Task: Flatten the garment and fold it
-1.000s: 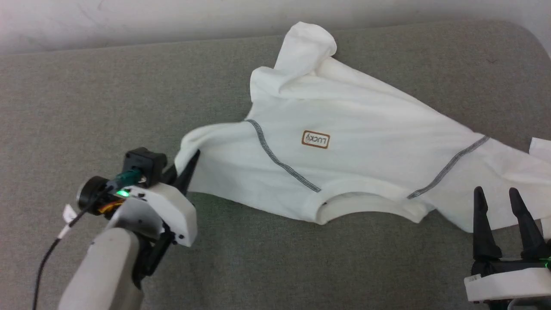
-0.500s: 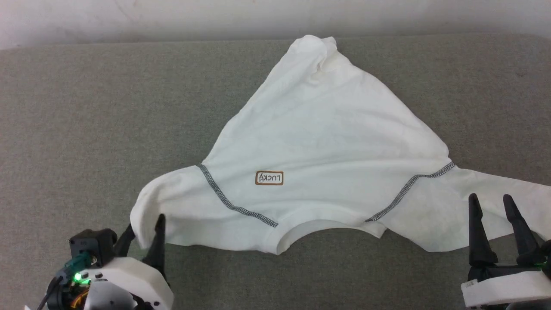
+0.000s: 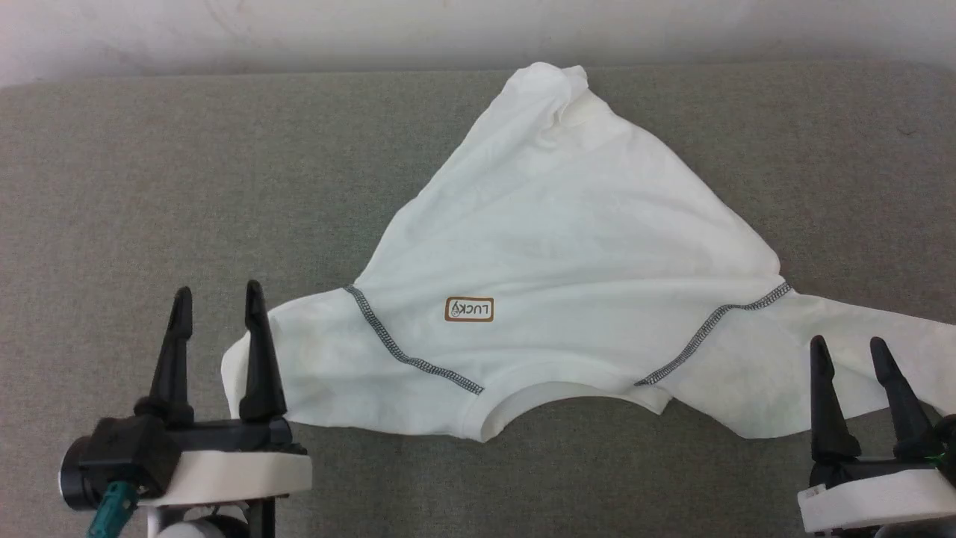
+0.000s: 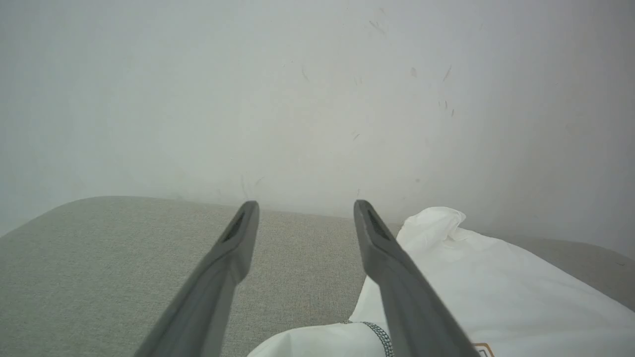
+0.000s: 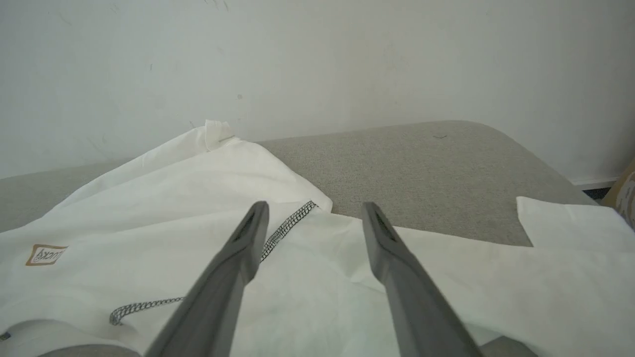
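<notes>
The garment (image 3: 567,254) is a white shirt with dark zigzag shoulder seams and a brown-bordered chest patch (image 3: 469,309). It lies face up on the grey surface (image 3: 187,187), collar towards me, its body bunched into a peak at the far edge. My left gripper (image 3: 214,299) stands open at the lower left, its right finger over the left sleeve's edge, holding nothing. My right gripper (image 3: 845,349) is open at the lower right, above the right sleeve. The wrist views show both pairs of fingers (image 4: 233,248) (image 5: 248,238) apart, with the garment (image 4: 486,282) (image 5: 163,198) beneath.
A pale wall (image 3: 299,30) runs along the far edge of the grey surface. The right sleeve trails off past the right edge of the head view. A second white cloth piece (image 5: 565,218) lies at the right in the right wrist view.
My left gripper let go of the left sleeve, opened wide and turned upright. The garment went from lifted and skewed to lying spread. The head camera shifted a second ago.
</notes>
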You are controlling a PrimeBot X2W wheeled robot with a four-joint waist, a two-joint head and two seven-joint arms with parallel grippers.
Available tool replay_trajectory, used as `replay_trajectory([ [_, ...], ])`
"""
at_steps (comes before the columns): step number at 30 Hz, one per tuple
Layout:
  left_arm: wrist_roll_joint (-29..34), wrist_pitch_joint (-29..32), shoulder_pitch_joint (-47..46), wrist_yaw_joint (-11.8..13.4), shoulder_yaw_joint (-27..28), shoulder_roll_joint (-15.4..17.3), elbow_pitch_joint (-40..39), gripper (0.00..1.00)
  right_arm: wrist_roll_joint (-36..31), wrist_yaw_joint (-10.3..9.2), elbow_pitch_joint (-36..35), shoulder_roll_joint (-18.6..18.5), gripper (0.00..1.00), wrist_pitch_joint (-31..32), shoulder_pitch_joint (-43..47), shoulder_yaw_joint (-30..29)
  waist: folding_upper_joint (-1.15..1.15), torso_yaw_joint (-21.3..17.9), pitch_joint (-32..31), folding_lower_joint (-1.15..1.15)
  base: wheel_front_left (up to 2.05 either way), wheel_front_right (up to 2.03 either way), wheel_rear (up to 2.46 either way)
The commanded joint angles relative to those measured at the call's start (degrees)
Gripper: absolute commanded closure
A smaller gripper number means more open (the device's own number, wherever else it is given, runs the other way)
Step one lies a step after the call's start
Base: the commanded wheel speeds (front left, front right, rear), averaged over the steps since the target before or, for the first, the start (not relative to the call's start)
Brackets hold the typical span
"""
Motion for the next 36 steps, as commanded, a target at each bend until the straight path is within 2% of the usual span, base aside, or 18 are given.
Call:
replay_trajectory([
  [1, 1.09, -0.27, 0.82, 0.56, -0.23, -0.43, 0.29, 0.0, 0.2, -0.04, -0.09, 0.12, 0.0, 0.13, -0.08, 0.27, 0.0, -0.07, 0.0, 0.0, 0.0, 0.0, 0.0],
  [6, 3.44, -0.39, 3.02, 0.06, -0.75, -2.86, 1.5, 0.0, -1.01, -0.04, -1.52, 0.12, 0.0, 0.99, -0.64, 0.78, 0.0, 0.05, 0.21, 0.0, 0.0, 0.0, 0.0],
  [10, 4.46, -0.4, 3.29, -0.76, 0.25, -3.8, 1.2, 0.0, -3.41, -0.04, -5.27, 0.12, 0.0, 4.28, -3.33, 1.03, 0.0, 0.32, 0.86, 0.0, 0.0, 0.0, 0.0],
  [14, 5.28, -0.4, 2.47, -1.65, 1.06, -4.44, 0.85, 0.0, -5.02, -0.04, -8.44, -0.27, 0.0, 11.73, -9.23, 3.07, 0.0, 0.52, 2.27, 0.0, 0.0, 0.0, 0.0],
  [18, 5.9, -0.41, 1.09, -2.7, 0.87, -5.21, 0.55, 0.0, -3.2, -0.04, -8.24, -3.56, 0.0, 23.52, -17.65, 6.54, 0.0, 1.17, 4.36, 0.0, 0.0, 0.0, 0.0],
  [21, 6.21, -0.41, -0.19, -3.53, 0.28, -5.78, 0.53, 0.0, -1.41, -0.04, -6.19, -5.94, 0.0, 32.74, -24.67, 8.22, 0.0, 2.27, 6.18, 0.0, 0.0, 0.0, 0.0],
  [27, 7.46, -0.41, -1.99, -4.48, -0.72, -6.52, 0.18, 0.0, -1.72, -0.04, 3.03, -8.97, 0.0, 50.08, -34.88, 7.94, 0.0, 5.64, 9.27, 0.0, 0.0, 0.0, 0.0],
  [31, 7.61, -0.41, -2.8, -5.04, -1.29, -6.89, 0.37, 0.0, -3.22, -0.04, 9.4, -11.86, 0.0, 55.37, -37.9, 8.22, 0.0, 8.09, 10.93, 0.0, 0.0, 0.0, 0.0],
  [36, 7.23, -0.41, -3.67, -5.83, -2.15, -7.23, 1.28, 0.0, -3.57, -0.04, 15.26, -14.58, 0.0, 57.71, -38.25, 8.86, 0.0, 10.67, 12.38, 0.0, 0.0, 0.0, 0.0],
])
